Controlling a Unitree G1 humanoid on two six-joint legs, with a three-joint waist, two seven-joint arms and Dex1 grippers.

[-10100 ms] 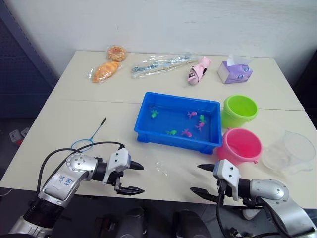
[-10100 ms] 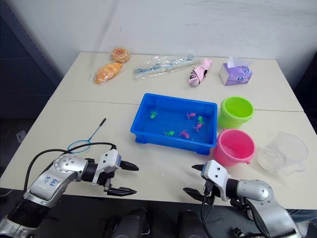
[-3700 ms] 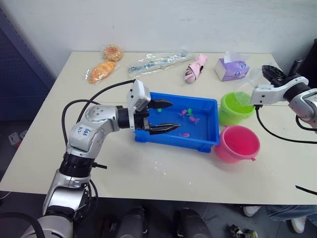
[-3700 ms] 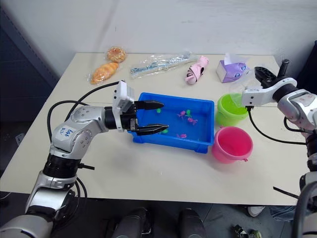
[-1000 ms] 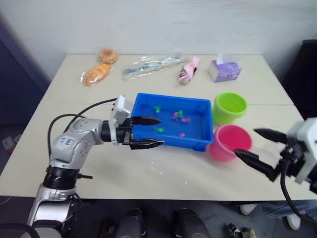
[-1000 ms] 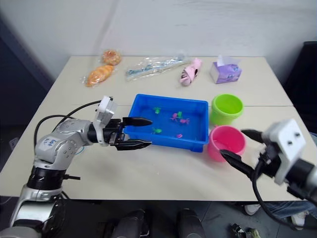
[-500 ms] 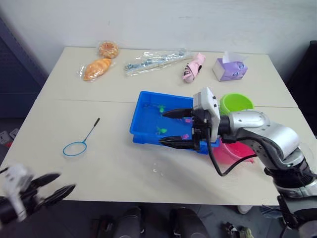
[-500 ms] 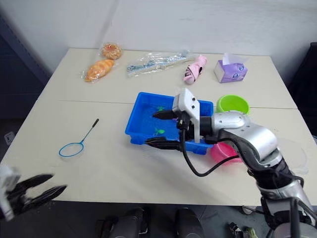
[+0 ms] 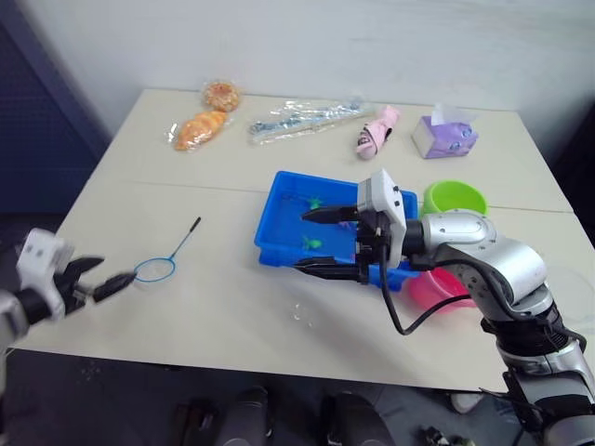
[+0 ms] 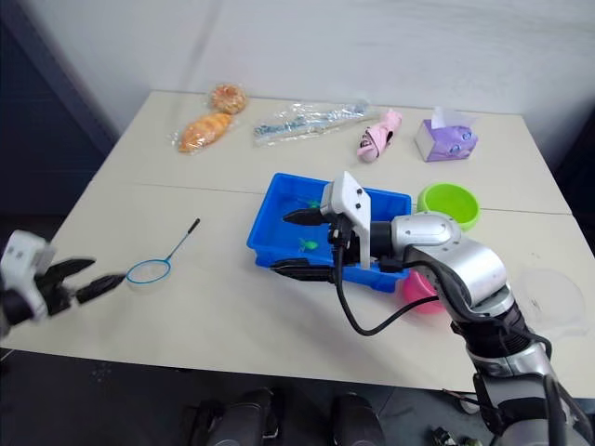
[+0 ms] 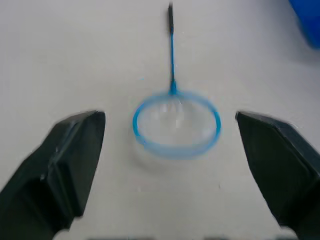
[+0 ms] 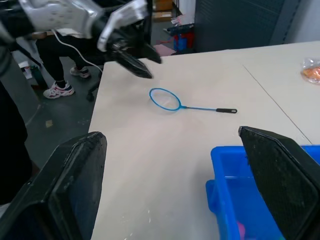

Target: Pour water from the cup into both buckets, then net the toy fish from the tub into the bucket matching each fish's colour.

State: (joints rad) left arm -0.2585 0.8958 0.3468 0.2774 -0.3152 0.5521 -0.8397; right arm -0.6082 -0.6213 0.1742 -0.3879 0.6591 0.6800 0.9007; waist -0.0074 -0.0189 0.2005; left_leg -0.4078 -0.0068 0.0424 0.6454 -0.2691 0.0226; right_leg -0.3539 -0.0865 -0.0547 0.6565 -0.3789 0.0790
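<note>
The blue tub [image 9: 279, 223] sits mid-table with tiny fish [image 9: 311, 243] in it. My right gripper [image 9: 302, 240] is open at the tub's near-left corner, one finger above the water and the other outside the front wall. The net [image 9: 156, 269] lies flat on the table to the left, its handle pointing away. My left gripper [image 9: 107, 274] is open just left of the hoop; the net [image 11: 176, 124] lies beyond its fingertips [image 11: 70, 160]. The green bucket [image 9: 456, 200] and the pink bucket [image 9: 432, 288] stand right of the tub, the pink one partly behind my arm. The clear cup [image 10: 550, 299] rests far right.
Along the back edge lie bagged bread [image 9: 198, 131], a doughnut [image 9: 220, 95], a clear plastic bag [image 9: 307, 119], a pink plush toy [image 9: 376, 133] and a purple tissue box [image 9: 444, 137]. A person's legs and shoes [image 12: 57, 90] stand beyond the table's left side.
My left gripper has come up from below the table's near edge to just beside the net's hoop. The right gripper stays open at the tub. The head camera has shifted.
</note>
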